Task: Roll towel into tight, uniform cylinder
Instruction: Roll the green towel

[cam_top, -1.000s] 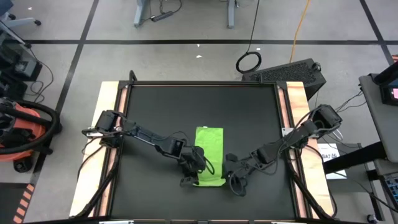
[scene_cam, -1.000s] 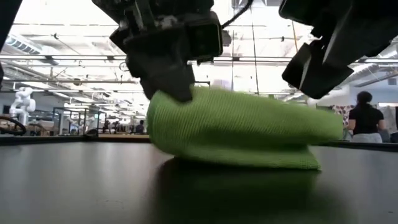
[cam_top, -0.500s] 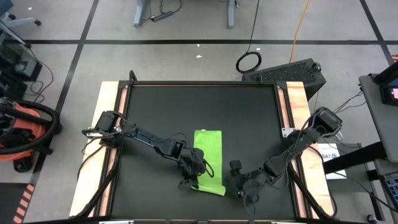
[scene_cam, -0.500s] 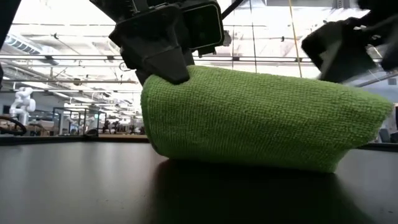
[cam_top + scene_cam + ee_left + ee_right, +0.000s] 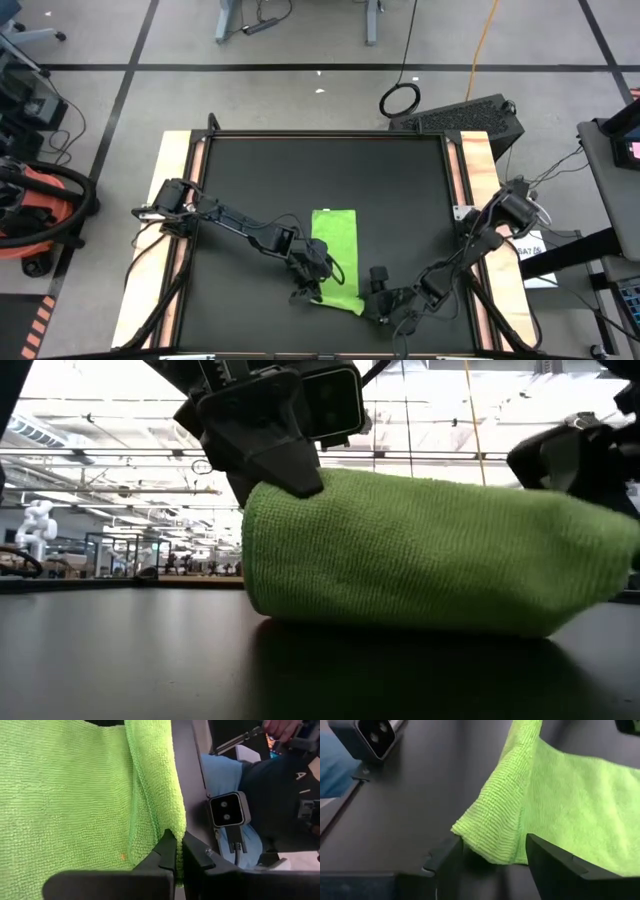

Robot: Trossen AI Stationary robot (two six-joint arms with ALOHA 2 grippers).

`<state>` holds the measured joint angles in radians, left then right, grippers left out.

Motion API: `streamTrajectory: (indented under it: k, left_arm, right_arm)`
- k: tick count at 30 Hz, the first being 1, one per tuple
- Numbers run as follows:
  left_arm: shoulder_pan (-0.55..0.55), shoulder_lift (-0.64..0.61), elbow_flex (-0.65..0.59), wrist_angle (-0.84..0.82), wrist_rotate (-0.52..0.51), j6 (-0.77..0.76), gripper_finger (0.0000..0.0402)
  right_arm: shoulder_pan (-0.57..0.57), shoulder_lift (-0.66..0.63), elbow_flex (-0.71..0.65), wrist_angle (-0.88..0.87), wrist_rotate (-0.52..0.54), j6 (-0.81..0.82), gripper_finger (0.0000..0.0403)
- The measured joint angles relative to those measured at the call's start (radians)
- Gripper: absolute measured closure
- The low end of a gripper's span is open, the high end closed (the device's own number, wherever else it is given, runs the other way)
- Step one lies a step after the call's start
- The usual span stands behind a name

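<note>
The lime-green towel lies lengthwise on the black mat. Its far part is flat and its near end is raised into a thick hump. My left gripper is shut on that near end at its left side, and shows at the hump's upper left in the low view. My right gripper sits low at the towel's near right corner. It is open, with the corner between its two fingers. My left gripper pinches a raised fold along the towel's edge between its two shut fingers. The fingers slant down from the table's left. The held near end stands up off the mat as a hump, while the far part lies flat. Whether my right gripper touches the corner, I cannot tell.
The low camera stands at the mat's near edge, close in front of the towel. Wooden strips border the mat on both sides. A person in blue is beyond the near edge. Bare mat lies on the far side of the towel.
My right gripper has swung toward the table's near edge and downward, rolling as it went, and now sits at the towel's near right corner. The towel's near end has come toward the near edge and bulged higher. Its far part has stayed flat.
</note>
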<state>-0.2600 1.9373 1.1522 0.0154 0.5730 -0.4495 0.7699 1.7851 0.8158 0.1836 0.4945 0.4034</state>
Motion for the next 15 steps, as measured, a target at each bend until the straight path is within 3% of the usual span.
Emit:
streamTrajectory:
  k: [8,15]
  left_arm:
    - [-0.004,0.000,0.000,0.000,-0.032,-0.015,0.0391]
    - [-0.004,0.000,0.000,0.003,-0.066,-0.017,0.0391]
  right_arm:
    - [0.045,0.046,0.000,-0.003,0.040,0.055,0.0196]
    - [0.077,0.052,0.000,0.043,0.180,0.057,0.0196]
